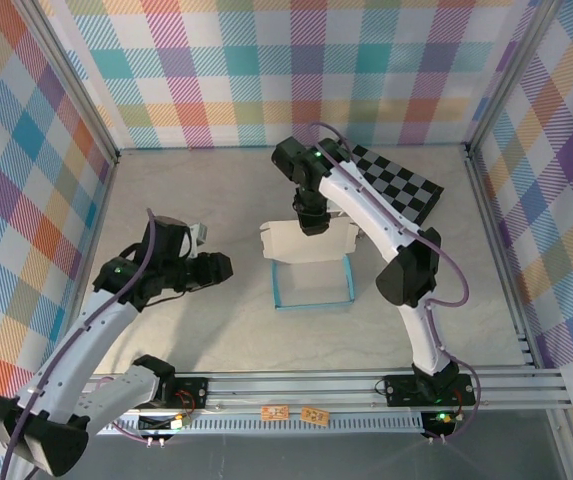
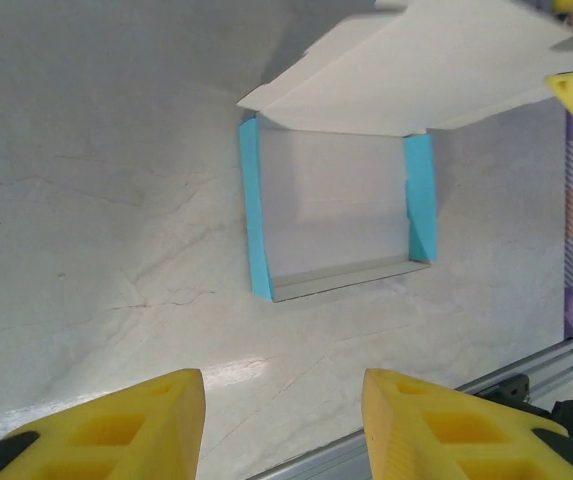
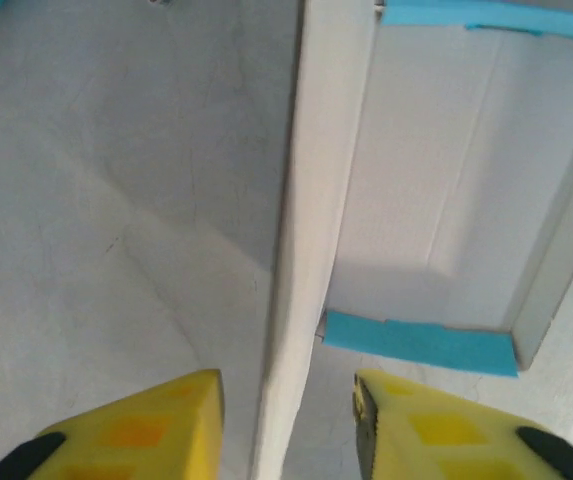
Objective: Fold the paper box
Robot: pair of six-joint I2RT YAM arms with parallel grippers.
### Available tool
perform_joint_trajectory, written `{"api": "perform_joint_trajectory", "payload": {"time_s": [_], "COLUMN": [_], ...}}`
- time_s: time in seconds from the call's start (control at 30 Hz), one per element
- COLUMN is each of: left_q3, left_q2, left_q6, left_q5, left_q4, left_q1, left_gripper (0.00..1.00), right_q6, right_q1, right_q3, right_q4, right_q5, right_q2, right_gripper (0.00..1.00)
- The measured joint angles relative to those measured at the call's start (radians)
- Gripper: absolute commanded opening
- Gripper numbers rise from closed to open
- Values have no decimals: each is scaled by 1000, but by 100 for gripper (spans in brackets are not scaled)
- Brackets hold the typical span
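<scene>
yellow fingers (image 3: 146, 430) of the right tool (image 3: 286, 388) stand apart astride the raised lid flap of the paper box (image 1: 306, 250), not pinching it. left tool (image 2: 284, 385) gapes empty, nearer the left edge. box sits mid-surface: tray walls look up and the lid is unclosed, so closing and tucking remain, i judge. pale marbled surface (image 1: 236, 340); checkerboard (image 1: 401, 185) at the far right corner; plaid walls (image 1: 266, 70).

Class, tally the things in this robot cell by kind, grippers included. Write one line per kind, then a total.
paper box: 1
checkerboard: 1
grippers: 2 (left gripper, right gripper)
Total: 4
</scene>
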Motion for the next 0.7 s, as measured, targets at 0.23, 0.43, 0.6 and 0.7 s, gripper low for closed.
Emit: {"api": "perform_joint_trajectory", "payload": {"time_s": [0.23,0.43,0.6,0.7], "left_q3": [11,32,26,36], "left_q2": [137,254,337,436], "left_q6": [70,256,385,436], "left_q5": [-3,12,45,62], "left_q4": [80,166,275,334], "left_q1": [0,0,1,1], "left_gripper": [44,45,46,46], "right_q6": [-411,-1175,-1578,-1725], "right_q1": [-12,-286,-578,-595], "right_q3": [-243,-898,-1143,-1209], "right_q4": [173,723,839,893], "right_q5": [148,-178,-512,-657], "right_q2": [-232,-776,-882,-819], "right_gripper": [69,68,62,62]}}
